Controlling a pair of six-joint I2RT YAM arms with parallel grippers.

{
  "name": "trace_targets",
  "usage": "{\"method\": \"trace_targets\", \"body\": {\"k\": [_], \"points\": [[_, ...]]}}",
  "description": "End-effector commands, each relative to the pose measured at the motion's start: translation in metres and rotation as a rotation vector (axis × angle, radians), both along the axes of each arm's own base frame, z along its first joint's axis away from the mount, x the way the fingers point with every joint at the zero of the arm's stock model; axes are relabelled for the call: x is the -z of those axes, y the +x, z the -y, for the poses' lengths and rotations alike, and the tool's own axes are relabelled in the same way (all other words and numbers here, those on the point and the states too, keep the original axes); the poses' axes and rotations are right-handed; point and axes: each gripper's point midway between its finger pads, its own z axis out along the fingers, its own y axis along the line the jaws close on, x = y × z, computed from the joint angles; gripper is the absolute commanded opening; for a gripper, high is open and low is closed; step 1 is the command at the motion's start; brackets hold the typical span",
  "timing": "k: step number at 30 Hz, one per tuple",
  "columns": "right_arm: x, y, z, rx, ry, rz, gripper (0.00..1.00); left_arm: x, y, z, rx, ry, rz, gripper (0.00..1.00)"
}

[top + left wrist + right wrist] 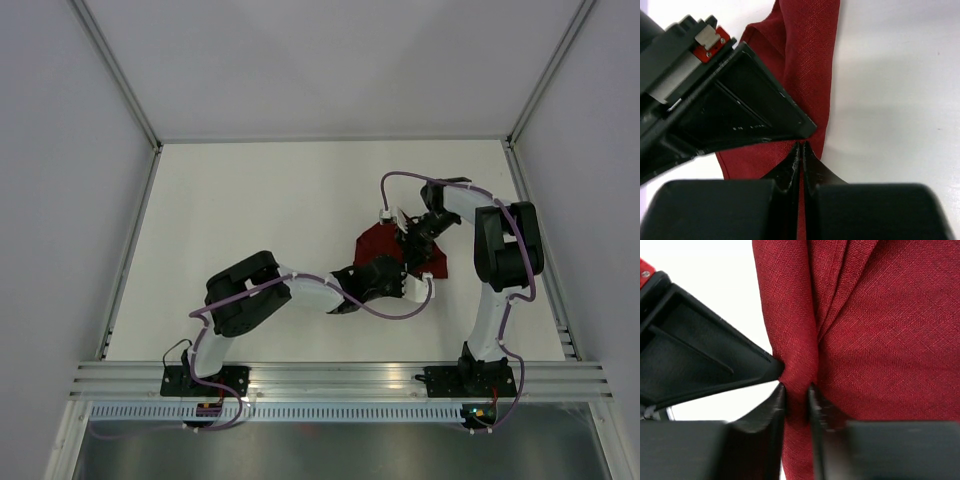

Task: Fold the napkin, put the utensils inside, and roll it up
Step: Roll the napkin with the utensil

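The dark red napkin (378,245) lies bunched on the white table, right of centre, with both grippers meeting over it. My left gripper (398,280) reaches in from the near left and is shut on a thin edge of the napkin (807,60); the cloth shows as a red strip between its jaws (801,150). My right gripper (413,243) comes from the far right and is shut on a thicker gathered fold of the napkin (880,340), pinched between its jaws (797,392). The two grippers almost touch. No utensils are in view.
The white table (250,220) is walled by pale panels at the left, back and right. In each wrist view the other gripper's black body fills the upper left: the right one (740,110) and the left one (695,355).
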Motion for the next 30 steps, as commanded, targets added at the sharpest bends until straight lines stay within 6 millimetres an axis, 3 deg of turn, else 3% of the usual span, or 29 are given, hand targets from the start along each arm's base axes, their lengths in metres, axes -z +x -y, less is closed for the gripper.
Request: {"method": "trace_targets", "body": {"k": [1, 3, 6, 13, 16, 20, 30], "points": [[0.005, 0.013, 0.004, 0.025, -0.052, 0.057, 0.39, 0.023, -0.009, 0.0, 0.036, 0.075, -0.114, 0.02], [-0.008, 0.027, 0.003, 0.065, -0.053, 0.131, 0.51, 0.022, -0.012, 0.002, 0.035, 0.075, -0.151, 0.02], [-0.028, 0.047, 0.008, 0.192, -0.066, 0.205, 0.58, 0.028, -0.016, -0.004, 0.02, 0.104, -0.2, 0.02], [-0.063, 0.079, 0.042, 0.444, -0.083, 0.27, 0.63, 0.032, -0.02, -0.011, -0.011, 0.117, -0.292, 0.02], [-0.06, 0.087, 0.069, 0.547, -0.166, 0.287, 0.6, 0.035, -0.023, -0.014, -0.022, 0.127, -0.338, 0.02], [-0.05, 0.078, 0.094, 0.616, -0.23, 0.259, 0.53, 0.039, -0.029, -0.019, -0.035, 0.149, -0.389, 0.02], [-0.015, 0.062, 0.099, 0.62, -0.286, 0.148, 0.45, 0.042, -0.021, -0.02, -0.07, 0.144, -0.431, 0.02]]}}
